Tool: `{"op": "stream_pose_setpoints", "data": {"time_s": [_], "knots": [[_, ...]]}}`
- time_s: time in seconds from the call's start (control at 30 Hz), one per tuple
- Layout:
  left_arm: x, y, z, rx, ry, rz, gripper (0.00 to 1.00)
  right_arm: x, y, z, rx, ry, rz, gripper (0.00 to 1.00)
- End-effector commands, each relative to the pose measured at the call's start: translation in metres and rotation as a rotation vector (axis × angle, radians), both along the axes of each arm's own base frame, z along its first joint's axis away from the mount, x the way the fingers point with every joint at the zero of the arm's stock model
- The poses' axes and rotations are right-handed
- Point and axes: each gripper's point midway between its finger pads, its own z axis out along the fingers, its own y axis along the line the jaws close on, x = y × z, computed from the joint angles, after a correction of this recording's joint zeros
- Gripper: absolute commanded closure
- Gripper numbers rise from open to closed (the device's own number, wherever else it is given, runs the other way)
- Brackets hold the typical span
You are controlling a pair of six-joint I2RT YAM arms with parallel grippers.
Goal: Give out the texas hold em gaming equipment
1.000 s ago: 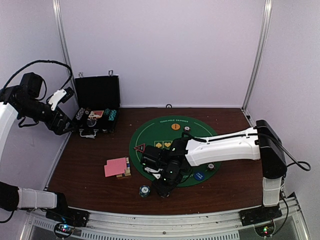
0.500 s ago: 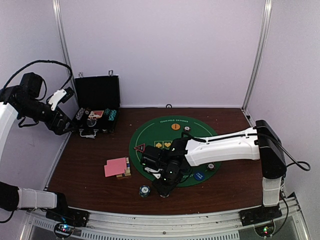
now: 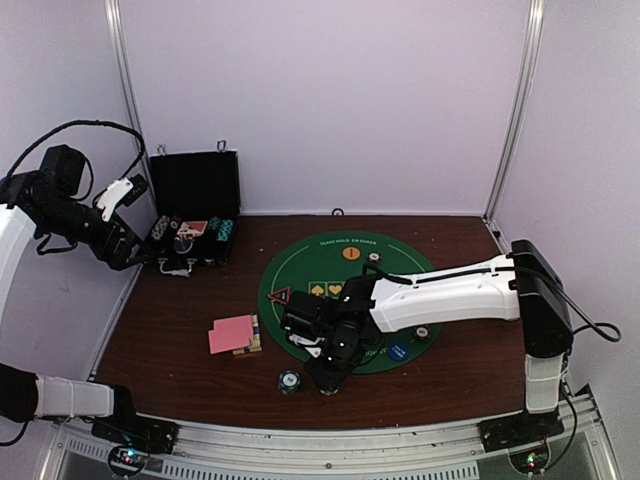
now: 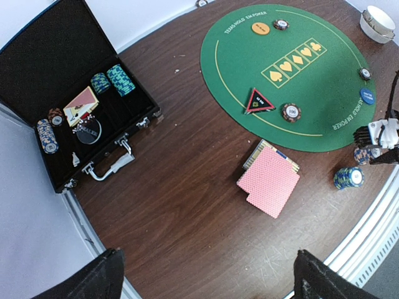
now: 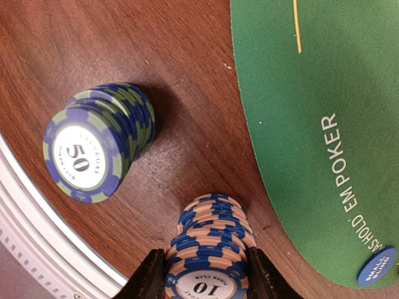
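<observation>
A stack of tan-and-blue "10" poker chips (image 5: 212, 243) stands on the wood just off the green mat (image 3: 330, 272). My right gripper (image 5: 206, 274) (image 3: 325, 384) is shut on this stack, one finger against each side. A blue-and-green "50" chip stack (image 5: 96, 143) (image 3: 289, 381) (image 4: 348, 177) stands free to its left. Pink-backed cards (image 3: 231, 334) (image 4: 269, 182) lie further left. The triangular marker (image 3: 280, 296) (image 4: 259, 101), orange disc (image 3: 351, 254) and blue disc (image 3: 398, 352) (image 5: 377, 266) rest on the mat. My left gripper (image 4: 209, 274) (image 3: 140, 250) hovers open and empty, high at the left.
An open black case (image 3: 193, 215) (image 4: 56, 75) with more chips sits at the back left. A small card box (image 4: 252, 156) lies under the pink cards. Single chips (image 4: 291, 112) (image 3: 374, 257) (image 3: 422, 332) lie on the mat. The table's metal front rail (image 5: 37, 249) runs close by.
The right jaws have narrowed onto the "10" chip stack. The right arm has shifted only slightly; the left arm has not moved.
</observation>
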Motion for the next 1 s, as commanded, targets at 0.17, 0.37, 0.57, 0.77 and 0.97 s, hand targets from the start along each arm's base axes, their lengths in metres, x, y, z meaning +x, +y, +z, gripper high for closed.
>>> {"op": "stream_pose_setpoints", "data": {"time_s": [0.17,0.37,0.57,0.77,0.97], "knots": [[0.000,0.001,0.013,0.009,-0.049,-0.006,0.02,0.001,0.003,-0.003,-0.008,-0.007,-0.001,0.72],[0.000,0.001,0.013,0.011,-0.050,-0.006,0.02,0.010,0.002,0.015,-0.001,-0.053,-0.011,0.93],[0.000,0.002,0.015,0.010,-0.054,-0.004,0.02,0.028,-0.003,0.047,0.021,-0.088,-0.048,0.98],[0.001,0.002,0.016,0.012,-0.053,0.001,0.03,0.067,-0.019,0.079,0.034,-0.152,-0.119,0.98],[0.002,0.001,0.014,0.003,-0.043,0.002,0.02,0.158,-0.058,0.094,0.052,-0.224,-0.312,0.98]]}}
